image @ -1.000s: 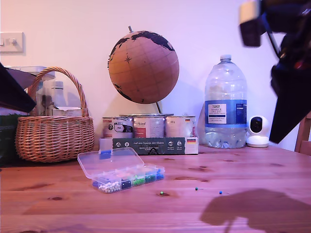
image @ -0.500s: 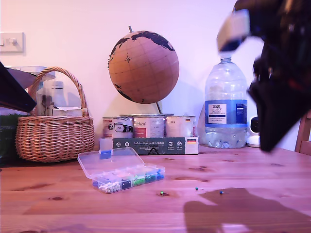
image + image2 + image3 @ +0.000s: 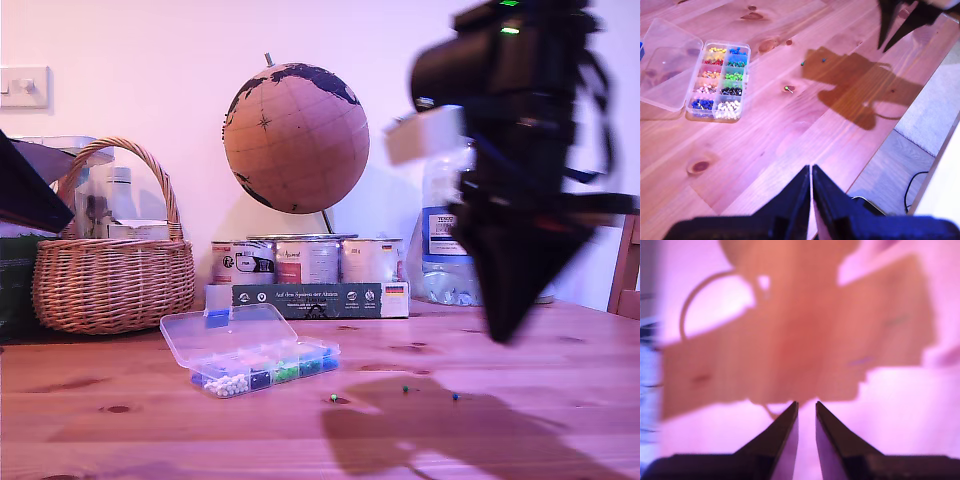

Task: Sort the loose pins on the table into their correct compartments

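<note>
Three loose pins lie on the table [image 3: 150, 420] just beside the clear organiser box [image 3: 262, 364] on its open-tray side — a green one [image 3: 333, 397] nearest, another green [image 3: 405, 388] and a blue [image 3: 454, 396] farther off. Our second gripper [image 3: 508, 325] hangs blurred above those farther two, jaws a narrow slit apart. Our first gripper [image 3: 811, 172], well back from the box, has its tips together — holding nothing.

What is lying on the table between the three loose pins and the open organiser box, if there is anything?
Nothing visible. In the first wrist view, bare table separates the green pin, the second green pin and the blue pin from the organiser box, whose lid is open.
</note>
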`<state>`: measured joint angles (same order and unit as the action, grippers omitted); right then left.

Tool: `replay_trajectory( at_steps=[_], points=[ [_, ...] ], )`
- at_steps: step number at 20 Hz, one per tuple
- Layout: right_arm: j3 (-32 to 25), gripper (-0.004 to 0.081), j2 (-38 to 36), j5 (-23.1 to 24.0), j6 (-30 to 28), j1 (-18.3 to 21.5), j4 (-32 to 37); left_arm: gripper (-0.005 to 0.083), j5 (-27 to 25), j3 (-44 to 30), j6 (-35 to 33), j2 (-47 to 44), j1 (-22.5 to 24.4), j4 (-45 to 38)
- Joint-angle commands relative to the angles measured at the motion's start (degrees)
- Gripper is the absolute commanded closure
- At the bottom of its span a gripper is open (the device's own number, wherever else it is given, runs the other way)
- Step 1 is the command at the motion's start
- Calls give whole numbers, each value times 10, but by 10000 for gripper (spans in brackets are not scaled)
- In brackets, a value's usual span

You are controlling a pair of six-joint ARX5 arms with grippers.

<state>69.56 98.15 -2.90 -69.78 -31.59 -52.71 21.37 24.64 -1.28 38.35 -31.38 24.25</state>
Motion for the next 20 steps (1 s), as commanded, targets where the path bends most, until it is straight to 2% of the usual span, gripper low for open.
replay_trajectory(
  at_steps=[1, 6, 9, 20],
  points=[
    [16, 679, 31, 1, -8, -3, -5, 797, 2, -6, 4, -1, -1, -2],
    [56, 675, 82, 1, -10, -3, -5, 797, 2, -6, 4, -1, -1, 0],
    [56, 675, 92, 1, -26, -1, -5, 797, 2, -6, 4, -1, -1, 2],
    [56, 675, 127, 2, -27, -3, 28, 797, 2, -6, 9, -1, -1, 14]
  ],
)
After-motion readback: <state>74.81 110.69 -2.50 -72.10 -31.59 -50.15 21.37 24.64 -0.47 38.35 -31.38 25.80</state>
